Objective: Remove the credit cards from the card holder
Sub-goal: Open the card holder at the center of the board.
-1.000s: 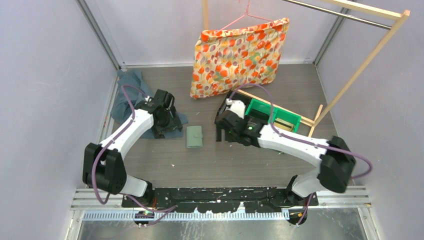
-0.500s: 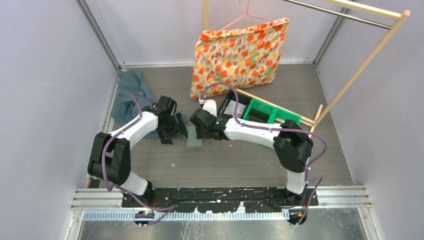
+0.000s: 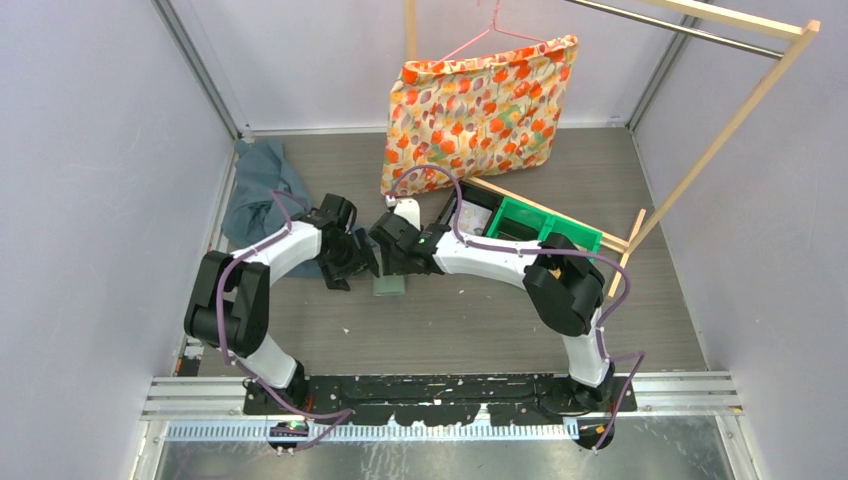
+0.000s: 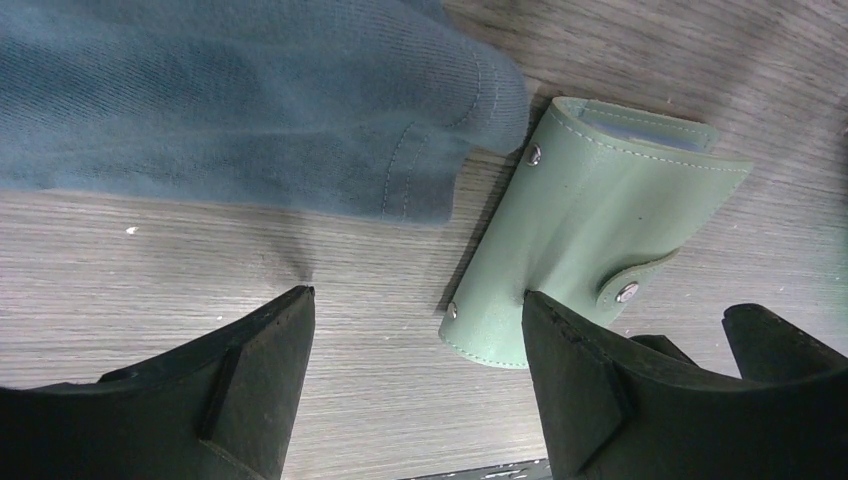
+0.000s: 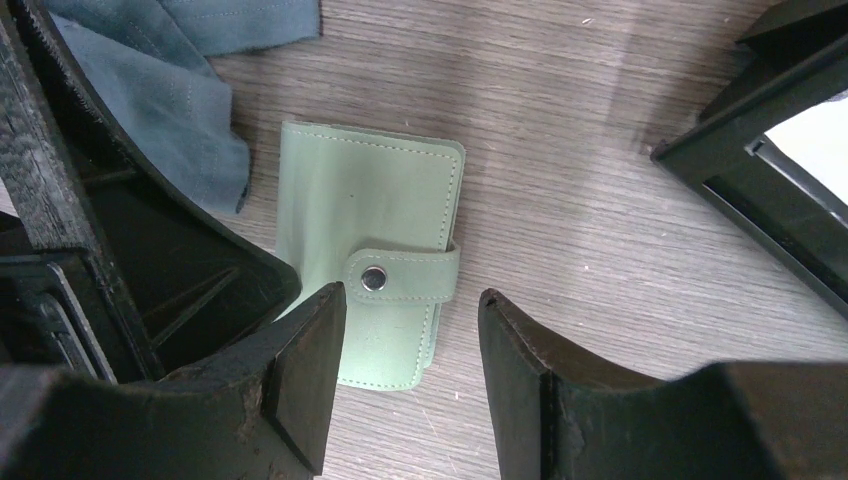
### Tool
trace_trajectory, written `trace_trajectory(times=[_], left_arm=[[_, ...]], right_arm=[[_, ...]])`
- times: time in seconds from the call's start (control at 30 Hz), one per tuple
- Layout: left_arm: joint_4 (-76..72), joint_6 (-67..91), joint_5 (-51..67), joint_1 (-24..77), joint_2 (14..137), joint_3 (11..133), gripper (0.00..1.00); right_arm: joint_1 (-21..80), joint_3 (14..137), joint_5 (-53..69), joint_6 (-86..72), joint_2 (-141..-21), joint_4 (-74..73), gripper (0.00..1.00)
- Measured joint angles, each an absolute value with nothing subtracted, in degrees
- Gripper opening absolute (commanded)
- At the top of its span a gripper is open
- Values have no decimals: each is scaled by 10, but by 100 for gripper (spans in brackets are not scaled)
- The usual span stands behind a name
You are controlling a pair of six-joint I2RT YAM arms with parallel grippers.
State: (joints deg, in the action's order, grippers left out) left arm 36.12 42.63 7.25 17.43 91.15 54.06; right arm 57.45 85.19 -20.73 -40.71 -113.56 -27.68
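Note:
The card holder lies shut on the wood-grain table, its snap strap fastened. It also shows in the left wrist view and the right wrist view. No credit cards show; they are hidden inside. My left gripper is open at the holder's left edge. In its wrist view its right finger overlaps the holder's near edge, and bare table lies between the jaws. My right gripper is open low over the holder. In its wrist view the jaws straddle the strap-side corner.
A blue-grey cloth lies left of the holder, its corner close to it. A bright green bin and a black-framed tray stand to the right. A floral cloth hangs on a pink hanger behind.
My right gripper has swung left from beside the green bin to over the holder. My left gripper has moved right, off the cloth, up to the holder's left edge.

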Motion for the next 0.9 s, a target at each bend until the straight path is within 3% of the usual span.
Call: trace_trajectory(times=[0.6,0.9], left_arm=[[358,431,76,172,926,540,77],[357,431,76,172,926,540,77]], right_arm=[[572,856,-173,-407,-1164,-264,55],[571,872,-175,-389,-1186,-260,48]])
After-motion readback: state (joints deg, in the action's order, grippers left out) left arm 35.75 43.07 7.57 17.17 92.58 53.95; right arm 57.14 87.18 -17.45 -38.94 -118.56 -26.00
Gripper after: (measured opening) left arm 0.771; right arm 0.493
